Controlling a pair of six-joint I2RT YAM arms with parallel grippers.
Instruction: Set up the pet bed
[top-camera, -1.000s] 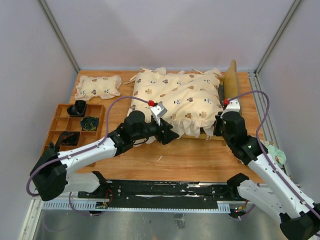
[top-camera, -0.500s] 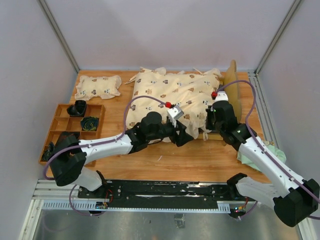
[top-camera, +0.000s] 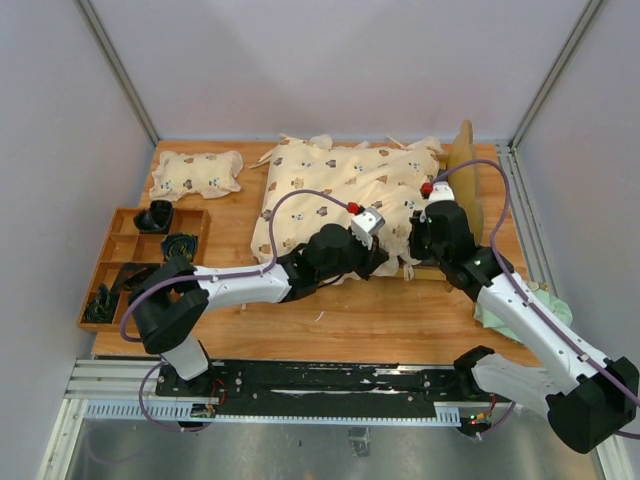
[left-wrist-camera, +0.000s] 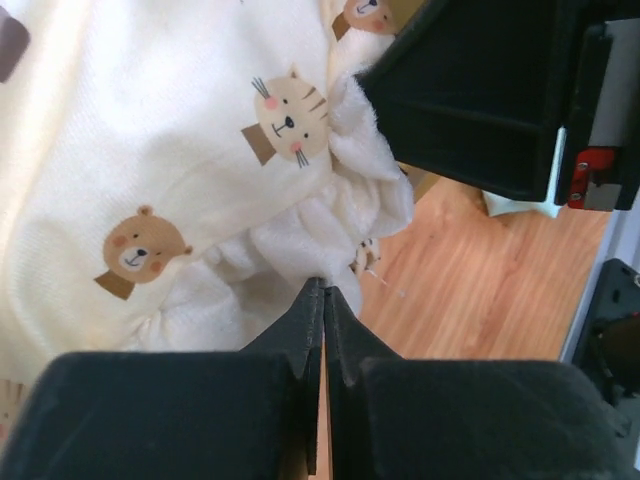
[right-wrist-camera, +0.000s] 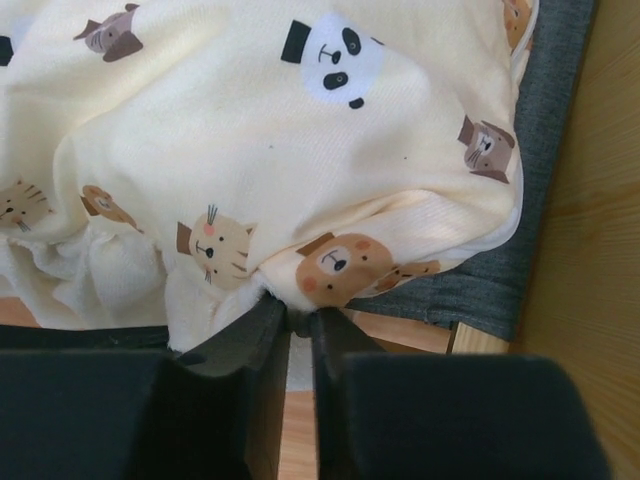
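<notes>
Spreading the quilt (top-camera: 340, 190) over the pet bed (top-camera: 463, 160) looks like the step in hand. The left gripper (left-wrist-camera: 323, 285) has its jaws shut at the ruffled near hem. The right gripper (right-wrist-camera: 290, 312) has its jaws almost together at the quilt's corner, and we can't tell if either really grips it. Next we'd tug the hem flat. The bed sits right of the tabletop (top-camera: 380, 310) centre, long axis left-right, headboard at the right end.

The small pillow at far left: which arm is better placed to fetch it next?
Left, probably. The pillow lies on its side; the right fingers are at the quilt corner by the headboard. The left fingers, shut at the ruffle, must withdraw first.
</notes>
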